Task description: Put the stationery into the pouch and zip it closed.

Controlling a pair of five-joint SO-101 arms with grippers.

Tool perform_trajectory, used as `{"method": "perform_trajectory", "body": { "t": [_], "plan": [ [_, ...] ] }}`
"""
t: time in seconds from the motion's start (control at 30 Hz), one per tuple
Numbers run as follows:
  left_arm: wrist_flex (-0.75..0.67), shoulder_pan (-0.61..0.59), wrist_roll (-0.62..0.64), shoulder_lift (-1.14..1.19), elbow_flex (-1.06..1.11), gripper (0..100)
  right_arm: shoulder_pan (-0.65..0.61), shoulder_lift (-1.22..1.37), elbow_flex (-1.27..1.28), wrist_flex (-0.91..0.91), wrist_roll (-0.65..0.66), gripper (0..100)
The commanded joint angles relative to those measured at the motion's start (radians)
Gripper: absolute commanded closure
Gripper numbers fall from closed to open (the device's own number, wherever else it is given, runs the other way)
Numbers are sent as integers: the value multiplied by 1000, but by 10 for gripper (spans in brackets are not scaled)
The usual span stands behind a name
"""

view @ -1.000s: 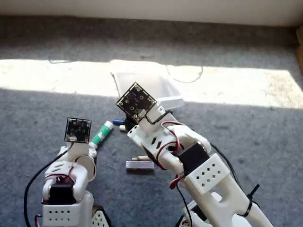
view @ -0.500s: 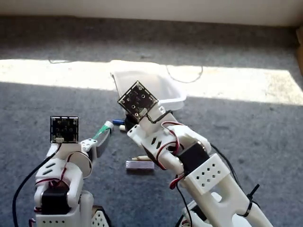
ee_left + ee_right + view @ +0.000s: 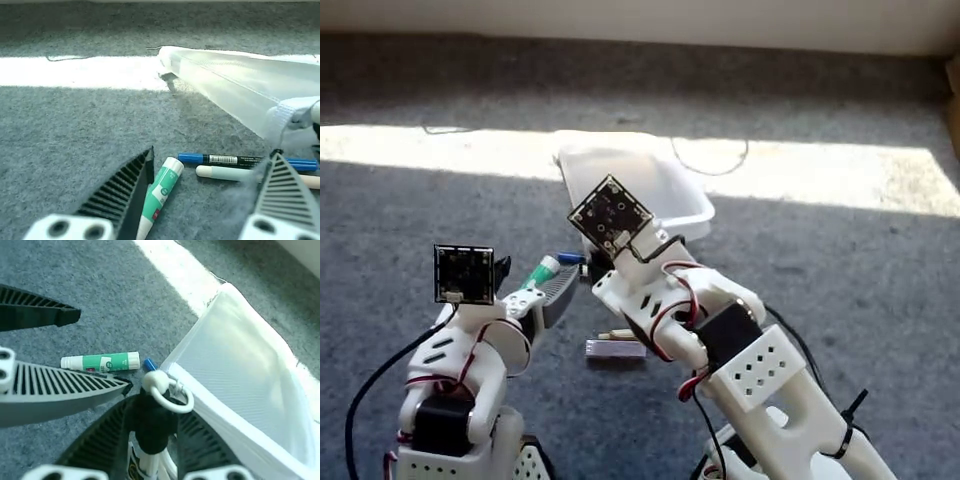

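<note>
Two pens lie side by side on the grey carpet [image 3: 440, 215], just beside the pouch's near corner: a blue pen [image 3: 240, 160] and a pale pen [image 3: 225, 173]. In the left wrist view, the middle of each is hidden behind a finger of the left end effector [image 3: 213, 152]. In the high view the right arm covers most of them.

The right end effector [image 3: 152, 410] is clamped on the translucent pouch [image 3: 240, 375] at that corner, by the ring pull [image 3: 167, 390]. The dark part it grips hides its fingertips.

The left end effector's fingers stand wide apart, with the green glue stick [image 3: 161, 192] lying between them close to one finger. I cannot tell if they touch.

Nearer the arms lie a small flat bar [image 3: 615, 348] and a thin stick [image 3: 618, 333], both too small to identify.
</note>
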Motion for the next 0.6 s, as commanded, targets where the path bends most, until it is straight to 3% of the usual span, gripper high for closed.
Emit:
{"method": "perform_trajectory", "body": {
  "t": [0.0,0.27,0.57],
  "plan": [
    [-43,56,12,-7,-53,671,-12,-47,-15,15,-8,993],
    [-48,88,25,-7,-70,670,-15,-47,-16,36,-9,993],
    [-187,84,18,-5,38,674,-70,-47,-18,71,-9,993]
  ]
}}
